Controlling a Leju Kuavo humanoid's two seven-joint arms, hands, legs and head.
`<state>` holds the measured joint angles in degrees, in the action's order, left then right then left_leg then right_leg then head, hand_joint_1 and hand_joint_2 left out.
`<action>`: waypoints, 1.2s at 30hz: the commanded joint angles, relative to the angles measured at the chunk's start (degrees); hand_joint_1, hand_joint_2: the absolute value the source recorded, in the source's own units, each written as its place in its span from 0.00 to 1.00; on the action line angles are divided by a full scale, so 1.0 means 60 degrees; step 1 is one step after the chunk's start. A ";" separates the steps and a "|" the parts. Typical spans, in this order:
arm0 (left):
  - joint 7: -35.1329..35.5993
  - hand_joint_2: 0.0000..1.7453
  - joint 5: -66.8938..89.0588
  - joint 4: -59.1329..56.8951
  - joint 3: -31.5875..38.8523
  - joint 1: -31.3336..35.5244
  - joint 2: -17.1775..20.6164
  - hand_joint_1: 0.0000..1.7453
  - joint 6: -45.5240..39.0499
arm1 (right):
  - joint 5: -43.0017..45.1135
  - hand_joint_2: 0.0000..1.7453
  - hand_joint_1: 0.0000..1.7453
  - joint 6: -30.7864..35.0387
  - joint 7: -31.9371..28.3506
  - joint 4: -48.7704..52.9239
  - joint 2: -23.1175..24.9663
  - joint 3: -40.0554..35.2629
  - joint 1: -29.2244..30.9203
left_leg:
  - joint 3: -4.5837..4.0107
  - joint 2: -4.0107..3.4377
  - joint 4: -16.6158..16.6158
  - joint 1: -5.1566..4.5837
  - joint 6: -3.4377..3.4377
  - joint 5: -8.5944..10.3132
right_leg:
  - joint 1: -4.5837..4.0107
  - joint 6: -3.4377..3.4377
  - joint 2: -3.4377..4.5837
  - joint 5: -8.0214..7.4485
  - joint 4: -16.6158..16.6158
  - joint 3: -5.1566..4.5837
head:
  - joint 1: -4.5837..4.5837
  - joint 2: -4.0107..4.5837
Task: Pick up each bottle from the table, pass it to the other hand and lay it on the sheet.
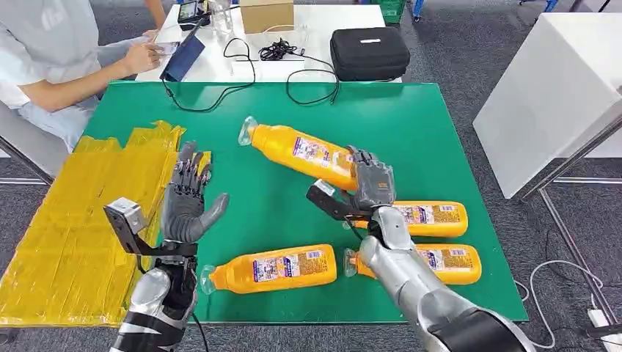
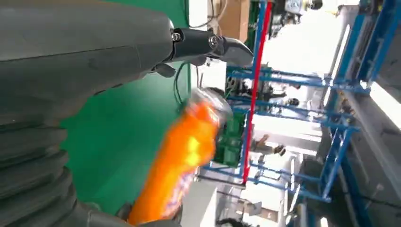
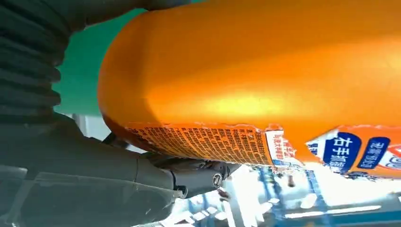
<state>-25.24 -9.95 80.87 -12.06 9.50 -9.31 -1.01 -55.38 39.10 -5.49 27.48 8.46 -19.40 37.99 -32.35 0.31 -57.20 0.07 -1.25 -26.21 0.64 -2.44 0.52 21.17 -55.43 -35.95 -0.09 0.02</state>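
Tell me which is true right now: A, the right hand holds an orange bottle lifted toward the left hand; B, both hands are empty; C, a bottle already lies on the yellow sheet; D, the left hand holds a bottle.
A: the right hand grips the base end of an orange bottle, cap pointing toward the open left hand; the yellow sheet bears no bottle.

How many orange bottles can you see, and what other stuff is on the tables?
Orange plastic bottles: 4 (held one)
Yellow crinkled sheet: 1
Black zipped case: 1
Brown cardboard box: 1
Total: 7
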 commanded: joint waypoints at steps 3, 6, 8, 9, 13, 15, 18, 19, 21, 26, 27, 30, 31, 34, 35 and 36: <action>0.0783 1.00 -0.0230 -0.0353 0.0069 0.0279 0.0131 0.00 -0.0069 | 0.3377 1.00 1.00 -0.1630 -0.1592 0.4169 0.0504 0.1148 -0.1795 | 0.0025 0.0001 0.0005 0.0006 0.0011 -0.0013 | -0.0007 0.0013 -0.0009 0.0017 -0.0003 0.0021 | -0.0004 0.0000; 0.0890 1.00 -0.0209 -0.0331 -0.0103 0.0400 0.0247 0.00 -0.0068 | 0.3951 1.00 1.00 -0.1744 -0.1845 0.4257 0.0464 0.1003 -0.1843 | 0.0012 0.0008 0.0001 0.0006 0.0008 -0.0008 | -0.0008 0.0009 -0.0016 0.0012 -0.0002 0.0007 | 0.0000 0.0000; 0.0921 1.00 -0.0184 -0.0299 -0.0174 0.0453 0.0309 0.00 -0.0072 | 0.4267 1.00 1.00 -0.1919 -0.1989 0.4464 0.0450 0.0900 -0.1957 | 0.0023 0.0010 -0.0002 0.0006 0.0008 -0.0013 | -0.0009 0.0012 -0.0020 0.0018 -0.0004 0.0020 | 0.0000 0.0000; 0.0936 1.00 -0.0179 -0.0286 -0.0205 0.0478 0.0338 0.00 -0.0072 | 0.4458 1.00 1.00 -0.2071 -0.2067 0.4622 0.0453 0.0825 -0.2039 | 0.0009 0.0005 0.0003 0.0004 0.0006 -0.0005 | -0.0006 0.0009 -0.0013 0.0010 0.0000 0.0005 | 0.0000 0.0000; 0.1056 1.00 -0.0192 -0.0369 -0.0317 0.0562 0.0385 0.00 -0.0012 | 0.4357 1.00 1.00 -0.2124 -0.1957 0.4625 0.0484 0.0470 -0.2047 | 0.0006 0.0003 0.0006 -0.0001 0.0006 -0.0002 | -0.0001 0.0008 -0.0010 0.0008 0.0000 -0.0001 | 0.0000 0.0000; 0.1143 1.00 -0.0264 -0.0543 -0.0369 0.0624 0.0398 0.00 0.0071 | 0.4409 1.00 1.00 -0.2217 -0.1941 0.4368 0.0555 0.0329 -0.1942 | 0.0027 0.0000 0.0003 0.0005 0.0012 -0.0015 | -0.0007 0.0014 -0.0010 0.0019 -0.0003 0.0020 | 0.0000 0.0000; 0.1139 1.00 -0.0270 -0.0617 -0.0392 0.0627 0.0386 0.00 0.0075 | 0.4415 1.00 1.00 -0.2227 -0.1970 0.4240 0.0599 0.0265 -0.1914 | 0.0047 -0.0010 0.0005 0.0009 0.0014 -0.0021 | -0.0012 0.0017 -0.0003 0.0022 -0.0001 0.0037 | 0.0000 0.0000; 0.1135 1.00 -0.0300 -0.0664 -0.0397 0.0624 0.0390 0.00 0.0098 | 0.4408 1.00 1.00 -0.2252 -0.1981 0.4107 0.0618 0.0191 -0.1859 | 0.0033 -0.0006 0.0006 0.0006 0.0011 -0.0013 | -0.0008 0.0013 -0.0005 0.0016 0.0001 0.0024 | 0.0000 0.0000; 0.1126 1.00 -0.0348 -0.0675 -0.0397 0.0602 0.0400 0.00 0.0132 | 0.4309 1.00 1.00 -0.2254 -0.1968 0.3898 0.0637 0.0015 -0.1786 | 0.0044 -0.0011 0.0005 0.0008 0.0012 -0.0018 | -0.0011 0.0015 -0.0001 0.0018 0.0001 0.0034 | -0.0004 0.0000; 0.1101 1.00 -0.0409 -0.0640 -0.0400 0.0589 0.0414 0.00 0.0195 | 0.4134 1.00 1.00 -0.2179 -0.1886 0.3636 0.0676 -0.0171 -0.1686 | 0.0019 -0.0014 0.0009 0.0003 0.0006 -0.0007 | -0.0004 0.0008 0.0005 0.0006 0.0004 0.0010 | 0.0000 0.0000; 0.1101 1.00 -0.0409 -0.0640 -0.0400 0.0589 0.0414 0.00 0.0195 | 0.4134 1.00 1.00 -0.2179 -0.1886 0.3636 0.0676 -0.0171 -0.1686 | 0.0040 -0.0013 0.0008 0.0006 0.0009 -0.0015 | -0.0007 0.0012 0.0001 0.0014 0.0002 0.0030 | 0.0000 0.0000; 0.1106 1.00 -0.0504 -0.0589 -0.0440 0.0579 0.0418 0.00 0.0322 | 0.3950 1.00 1.00 -0.2150 -0.1800 0.3281 0.0744 -0.0385 -0.1554 | 0.0042 -0.0012 0.0006 0.0007 0.0011 -0.0017 | -0.0009 0.0014 0.0000 0.0017 0.0001 0.0032 | 0.0000 0.0000; 0.1112 1.00 -0.0543 -0.0586 -0.0458 0.0576 0.0423 0.00 0.0371 | 0.3894 1.00 1.00 -0.2110 -0.1781 0.3123 0.0768 -0.0445 -0.1489 | 0.0022 -0.0012 0.0007 0.0004 0.0008 -0.0009 | -0.0005 0.0010 0.0004 0.0009 0.0003 0.0014 | 0.0000 0.0000; 0.1116 1.00 -0.0580 -0.0578 -0.0486 0.0567 0.0422 0.00 0.0416 | 0.3790 1.00 1.00 -0.2078 -0.1778 0.2911 0.0826 -0.0571 -0.1418 | 0.0024 -0.0013 0.0009 0.0004 0.0008 -0.0009 | -0.0005 0.0010 0.0004 0.0009 0.0003 0.0016 | 0.0000 0.0000; 0.1122 1.00 -0.0636 -0.0579 -0.0490 0.0572 0.0432 0.00 0.0468 | 0.3719 1.00 1.00 -0.2048 -0.1764 0.2781 0.0858 -0.0639 -0.1363 | 0.0042 -0.0015 0.0009 0.0008 0.0012 -0.0016 | -0.0010 0.0014 0.0003 0.0015 0.0004 0.0033 | 0.0000 0.0000; 0.1123 1.00 -0.0647 -0.0582 -0.0493 0.0577 0.0433 0.00 0.0479 | 0.3692 1.00 1.00 -0.2022 -0.1754 0.2738 0.0865 -0.0655 -0.1342 | 0.0038 -0.0018 0.0008 0.0007 0.0011 -0.0015 | -0.0008 0.0014 0.0007 0.0013 0.0002 0.0027 | 0.0000 0.0000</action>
<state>-18.78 -12.85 80.54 -13.38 10.89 -8.39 1.12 -32.15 26.23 -16.48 51.95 13.09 -20.04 25.53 -32.39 0.30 -57.18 0.09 -1.25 -26.22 0.63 -2.43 0.52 21.18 -55.43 -36.02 -0.09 0.02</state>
